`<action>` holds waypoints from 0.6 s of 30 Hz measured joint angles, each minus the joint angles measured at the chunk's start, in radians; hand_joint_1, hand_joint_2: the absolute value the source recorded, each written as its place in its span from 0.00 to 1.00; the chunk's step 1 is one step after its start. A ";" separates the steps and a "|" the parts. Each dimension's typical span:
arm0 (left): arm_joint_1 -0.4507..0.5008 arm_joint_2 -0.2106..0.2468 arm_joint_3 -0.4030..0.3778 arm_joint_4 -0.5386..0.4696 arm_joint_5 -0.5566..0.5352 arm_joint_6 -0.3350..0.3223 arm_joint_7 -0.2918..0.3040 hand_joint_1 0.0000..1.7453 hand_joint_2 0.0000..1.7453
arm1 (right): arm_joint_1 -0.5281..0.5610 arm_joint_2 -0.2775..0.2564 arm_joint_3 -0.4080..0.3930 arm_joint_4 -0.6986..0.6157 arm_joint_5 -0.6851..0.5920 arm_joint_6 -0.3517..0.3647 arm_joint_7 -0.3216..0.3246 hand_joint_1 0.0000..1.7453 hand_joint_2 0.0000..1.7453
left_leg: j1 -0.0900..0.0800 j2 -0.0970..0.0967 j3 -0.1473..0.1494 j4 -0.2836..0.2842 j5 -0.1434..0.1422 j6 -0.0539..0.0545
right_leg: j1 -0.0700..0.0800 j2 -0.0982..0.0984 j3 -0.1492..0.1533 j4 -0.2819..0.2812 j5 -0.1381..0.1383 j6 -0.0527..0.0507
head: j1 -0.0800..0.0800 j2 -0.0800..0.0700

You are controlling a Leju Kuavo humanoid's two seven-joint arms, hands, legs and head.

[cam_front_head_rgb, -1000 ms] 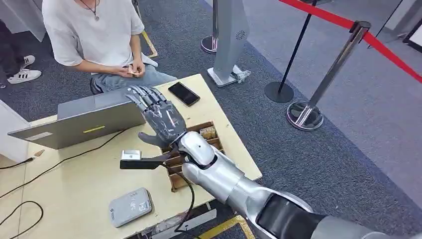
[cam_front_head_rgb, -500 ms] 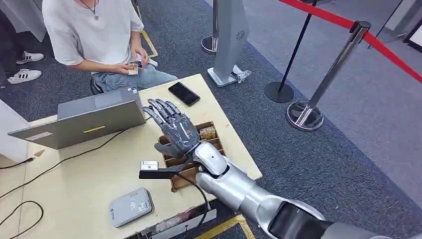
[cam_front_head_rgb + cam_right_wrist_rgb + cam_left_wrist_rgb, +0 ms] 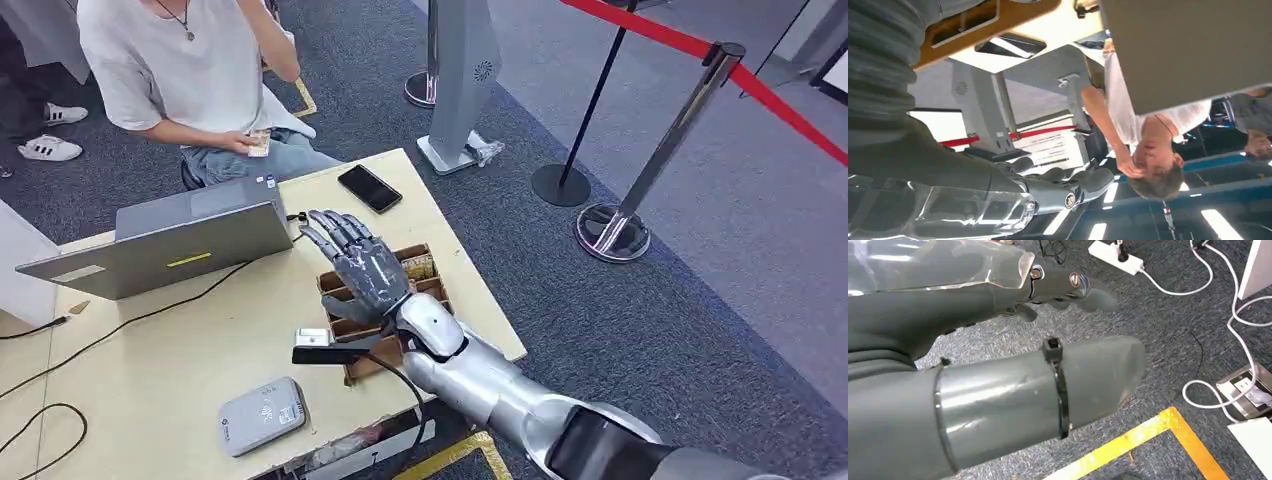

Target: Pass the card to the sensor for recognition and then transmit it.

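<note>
A small card [image 3: 258, 144] sits in the seated person's hand [image 3: 243, 143]; the right hand [image 3: 362, 265], glossy dark, spreads empty fingers above the wooden compartment tray [image 3: 424, 266]; the left hand [image 3: 998, 380] holds nothing

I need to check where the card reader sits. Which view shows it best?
The head view: the grey reader lies whole on the table near its front edge, nearer the camera than the right hand. The right wrist view shows the table's top, the left wrist view carpet; I can't make out the reader in either.
</note>
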 joint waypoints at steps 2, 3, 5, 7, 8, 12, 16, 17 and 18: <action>-0.004 0.000 0.000 0.000 -0.002 -0.005 0.003 0.00 0.00 | 0.001 -0.003 0.001 0.019 0.007 -0.005 0.013 0.00 1.00 | 0.000 0.000 0.000 0.000 0.000 0.000 | 0.000 0.000 0.000 0.000 0.000 0.000 | 0.000 0.000; -0.005 0.000 0.000 0.000 -0.004 -0.006 0.003 0.00 0.00 | 0.001 -0.004 0.002 0.027 0.011 -0.008 0.022 0.00 1.00 | 0.000 0.000 0.000 0.000 0.000 0.000 | 0.000 0.000 0.000 0.000 0.000 0.000 | 0.000 0.000; -0.007 0.000 0.000 0.000 -0.006 -0.006 0.003 0.00 0.00 | 0.002 -0.009 0.002 0.042 0.034 -0.011 0.048 0.00 1.00 | 0.000 0.000 0.000 0.000 0.000 0.000 | 0.000 0.000 0.000 0.000 0.000 0.000 | 0.000 0.000; -0.008 0.001 0.000 0.000 -0.009 -0.006 0.003 0.00 0.00 | 0.009 -0.016 0.002 0.053 0.058 -0.010 0.074 0.00 1.00 | 0.000 0.000 0.000 0.000 0.000 0.000 | 0.000 0.000 0.000 0.000 0.000 0.000 | 0.000 0.000; -0.008 0.001 0.000 0.000 -0.009 -0.006 0.003 0.00 0.00 | 0.013 -0.019 0.002 0.055 0.065 -0.008 0.083 0.00 1.00 | 0.000 0.000 0.000 0.000 0.000 0.000 | 0.000 0.000 0.000 0.000 0.000 0.000 | 0.000 0.000; -0.009 0.002 0.000 0.000 -0.010 -0.008 0.004 0.00 0.00 | 0.030 -0.030 0.002 0.043 0.097 0.027 0.128 0.00 1.00 | 0.000 0.000 0.000 0.000 0.000 0.000 | 0.000 0.000 0.000 0.000 0.000 0.000 | 0.000 0.000; -0.008 0.002 0.000 0.000 -0.010 -0.007 0.003 0.00 0.00 | 0.060 -0.044 0.000 -0.015 0.120 0.070 0.163 0.00 1.00 | 0.000 0.000 0.000 0.000 0.000 0.000 | 0.000 0.000 0.000 0.000 0.000 0.000 | 0.000 0.000; -0.008 0.002 0.000 0.000 -0.010 -0.007 0.003 0.00 0.00 | 0.068 -0.048 0.000 -0.032 0.125 0.079 0.167 0.00 1.00 | 0.000 0.000 0.000 0.000 0.000 0.000 | 0.000 0.000 0.000 0.000 0.000 0.000 | 0.000 0.000; -0.008 0.002 0.000 0.000 -0.009 -0.007 0.002 0.00 0.00 | 0.075 -0.051 -0.002 -0.047 0.130 0.087 0.171 0.00 1.00 | 0.000 0.000 0.000 0.000 0.000 0.000 | 0.000 0.000 0.000 0.000 0.000 0.000 | 0.000 0.000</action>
